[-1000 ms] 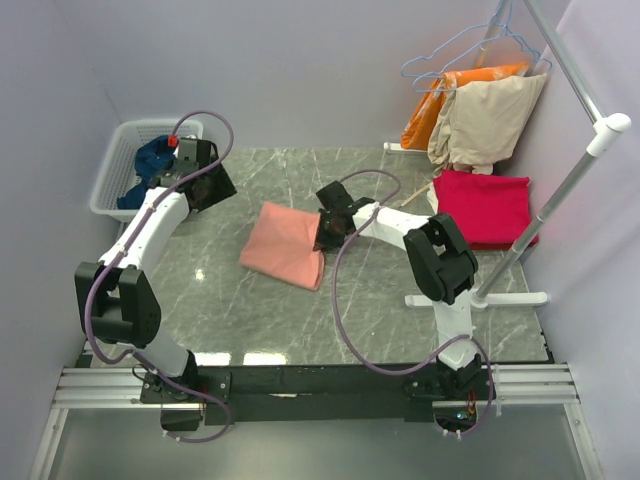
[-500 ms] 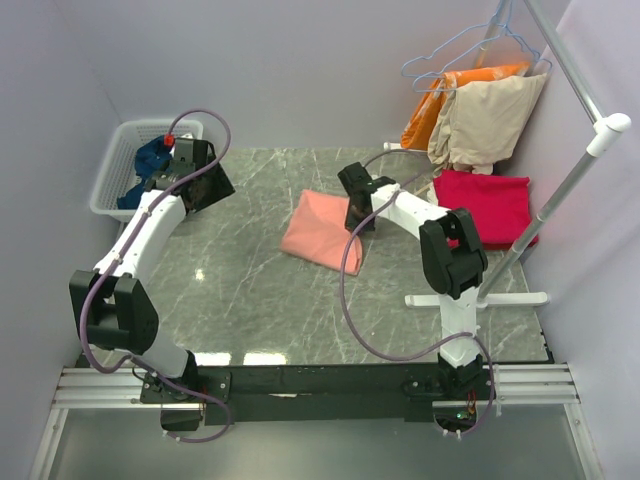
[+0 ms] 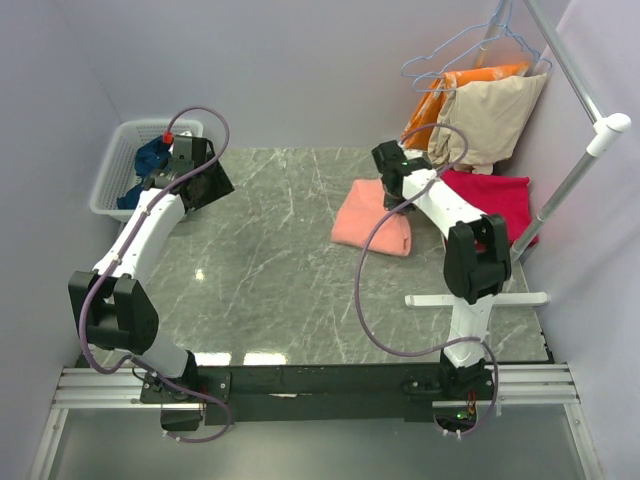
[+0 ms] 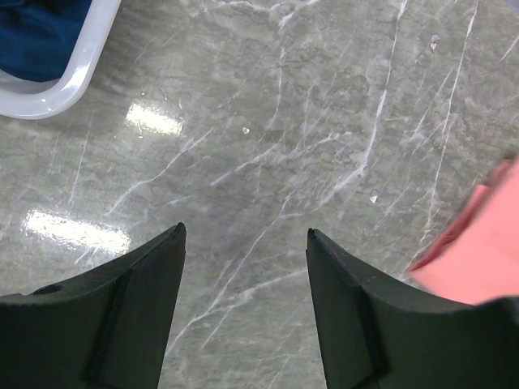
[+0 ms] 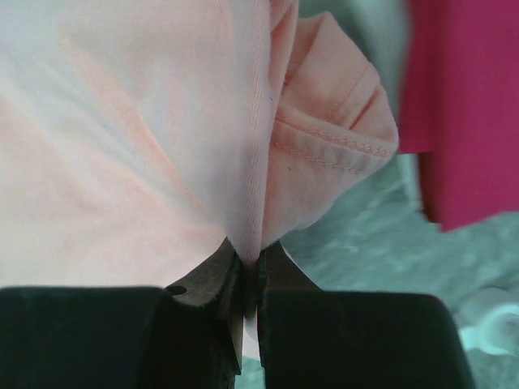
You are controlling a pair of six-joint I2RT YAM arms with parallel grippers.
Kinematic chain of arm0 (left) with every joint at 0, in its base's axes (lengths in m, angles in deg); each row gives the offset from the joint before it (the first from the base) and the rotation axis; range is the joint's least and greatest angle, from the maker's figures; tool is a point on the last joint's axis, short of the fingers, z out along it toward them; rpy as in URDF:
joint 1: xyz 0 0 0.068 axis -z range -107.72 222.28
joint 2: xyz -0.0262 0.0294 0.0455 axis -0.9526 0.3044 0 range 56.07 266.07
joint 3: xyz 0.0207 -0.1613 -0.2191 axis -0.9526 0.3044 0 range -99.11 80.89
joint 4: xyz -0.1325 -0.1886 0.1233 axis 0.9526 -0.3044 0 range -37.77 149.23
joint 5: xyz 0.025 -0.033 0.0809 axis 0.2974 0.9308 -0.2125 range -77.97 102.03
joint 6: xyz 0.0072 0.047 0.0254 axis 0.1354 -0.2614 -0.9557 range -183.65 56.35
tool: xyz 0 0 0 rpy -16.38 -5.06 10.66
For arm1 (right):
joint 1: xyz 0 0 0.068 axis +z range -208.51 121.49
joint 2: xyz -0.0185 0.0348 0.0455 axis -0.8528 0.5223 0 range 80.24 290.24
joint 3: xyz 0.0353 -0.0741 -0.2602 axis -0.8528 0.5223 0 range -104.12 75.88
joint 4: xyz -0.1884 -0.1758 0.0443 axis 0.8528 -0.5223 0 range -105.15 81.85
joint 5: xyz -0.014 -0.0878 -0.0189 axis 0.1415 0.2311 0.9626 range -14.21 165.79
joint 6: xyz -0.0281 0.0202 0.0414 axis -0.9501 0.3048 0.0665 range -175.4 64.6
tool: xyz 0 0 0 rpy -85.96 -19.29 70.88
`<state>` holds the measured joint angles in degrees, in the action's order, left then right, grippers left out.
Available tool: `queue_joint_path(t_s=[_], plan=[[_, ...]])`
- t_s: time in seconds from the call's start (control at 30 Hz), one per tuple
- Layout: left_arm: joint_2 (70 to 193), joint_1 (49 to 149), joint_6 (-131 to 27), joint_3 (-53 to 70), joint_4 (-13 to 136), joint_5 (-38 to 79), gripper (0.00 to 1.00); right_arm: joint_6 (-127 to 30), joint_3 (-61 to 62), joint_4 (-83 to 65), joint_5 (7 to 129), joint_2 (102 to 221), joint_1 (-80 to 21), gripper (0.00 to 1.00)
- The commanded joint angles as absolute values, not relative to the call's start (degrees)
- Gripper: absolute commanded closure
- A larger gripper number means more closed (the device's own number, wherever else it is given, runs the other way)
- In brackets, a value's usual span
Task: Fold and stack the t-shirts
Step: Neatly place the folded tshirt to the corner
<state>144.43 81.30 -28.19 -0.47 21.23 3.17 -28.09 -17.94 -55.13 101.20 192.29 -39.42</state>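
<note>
While the right pincer point(image 5: 247, 263) is pinching a bunched fold of the folded salmon-pink soft cloth t-shirt point(image 3: 370, 218), fingers pressed tight on the fabric, that shirt is being carried over the grey marble-patterned worktop point(image 3: 270, 270) towards the far right. It's just beside the flat-folded crimson-red t-shirt point(image 3: 495, 205), and in the wrist view a sliver of worktop shows between the two! Over on the left, the left pincer point(image 4: 246, 235) hangs above bare marble with its black fingers spread and nothing between them. It's right next to the white slatted plastic laundry basket point(image 3: 115, 170), and the crumpled navy-blue t-shirt point(image 3: 152, 158) lies inside that. Beyond the red shirt, orange and beige garments point(image 3: 490, 110) hang from the clothes rack.
</note>
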Motion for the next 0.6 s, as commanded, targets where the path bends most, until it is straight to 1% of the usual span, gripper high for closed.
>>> queue_joint_path(t_s=[0.0, 0.23, 0.4, 0.5, 0.57], plan=[[144.3, 81.1, -29.6, -2.7, 21.4, 2.5, 0.33, -31.0, -20.6, -56.8, 112.4, 184.8, -42.7, 1.00], [145.2, 81.1, -30.0, -3.0, 21.4, 2.3, 0.34, -32.6, -22.9, -57.3, 119.6, 181.4, -48.8, 1.00], [146.0, 81.1, -30.0, -2.9, 21.4, 2.5, 0.34, -33.2, -25.3, -55.6, 121.9, 179.7, -52.9, 1.00], [146.3, 81.2, -29.9, -3.0, 21.4, 2.7, 0.34, -33.8, -29.6, -56.1, 123.0, 182.7, -55.5, 1.00], [146.7, 81.1, -29.9, -3.3, 21.1, 2.8, 0.34, -32.5, -33.3, -59.5, 125.8, 185.3, -56.9, 1.00]])
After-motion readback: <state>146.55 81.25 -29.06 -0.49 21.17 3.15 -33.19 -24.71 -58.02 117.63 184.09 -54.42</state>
